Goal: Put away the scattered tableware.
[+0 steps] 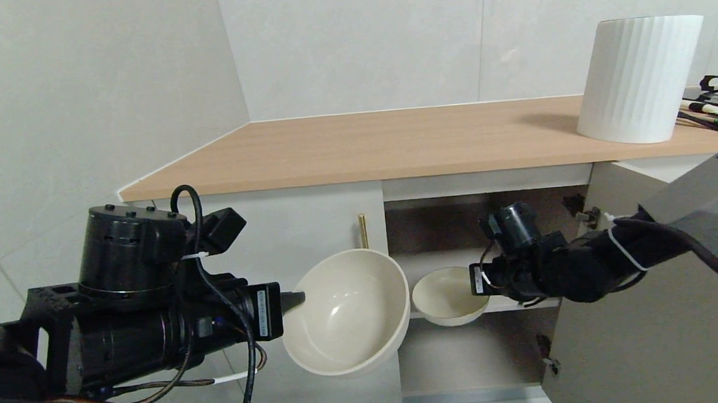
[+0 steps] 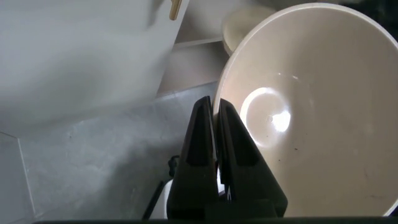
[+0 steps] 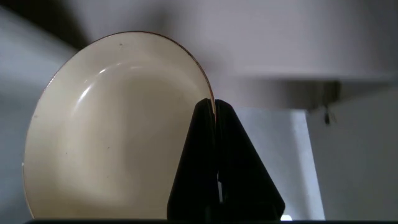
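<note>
The right tool [image 1: 479, 279] is clenched on the rim of the small bowl [image 1: 449, 295], which hangs at the front edge of the shelf [image 1: 422, 263] in the open cabinet; I cannot tell whether it rests there. The left tool [image 1: 293, 300] grips the rim of the large bowl [image 1: 347, 314], tipped on its side before the closed door [image 1: 310, 223], just left of the opening; the right arm is likely nearer, its bowl needing only a push inward.
</note>
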Available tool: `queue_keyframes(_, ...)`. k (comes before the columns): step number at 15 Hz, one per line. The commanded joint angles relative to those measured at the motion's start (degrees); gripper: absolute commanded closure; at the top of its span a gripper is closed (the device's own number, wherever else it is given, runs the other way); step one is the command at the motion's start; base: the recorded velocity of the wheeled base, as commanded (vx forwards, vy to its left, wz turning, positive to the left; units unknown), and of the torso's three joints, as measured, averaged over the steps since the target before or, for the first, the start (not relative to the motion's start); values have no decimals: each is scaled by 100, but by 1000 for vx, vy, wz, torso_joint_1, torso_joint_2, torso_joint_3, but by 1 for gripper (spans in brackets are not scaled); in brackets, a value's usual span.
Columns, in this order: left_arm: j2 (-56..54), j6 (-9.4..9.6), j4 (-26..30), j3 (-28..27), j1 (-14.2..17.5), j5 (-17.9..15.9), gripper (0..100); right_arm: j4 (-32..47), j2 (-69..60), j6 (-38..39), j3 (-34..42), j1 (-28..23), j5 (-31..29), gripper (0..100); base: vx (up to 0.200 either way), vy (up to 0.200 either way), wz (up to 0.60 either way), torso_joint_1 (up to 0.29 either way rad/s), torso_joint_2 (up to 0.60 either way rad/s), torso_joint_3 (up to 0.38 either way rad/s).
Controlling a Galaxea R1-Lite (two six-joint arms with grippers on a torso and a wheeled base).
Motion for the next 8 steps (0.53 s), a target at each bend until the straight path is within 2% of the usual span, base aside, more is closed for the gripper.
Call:
queue_keyframes(1,-37,-3,-1,4,-1,-2,100,162,850,-6,-866,-148,-23,100,0,0,0,0,0,0)
queue_keyframes(8,77,6,-10,40,-115,-11,100,302,2186,170,-2070,-518,-603,100,0,0,0,0,0,0)
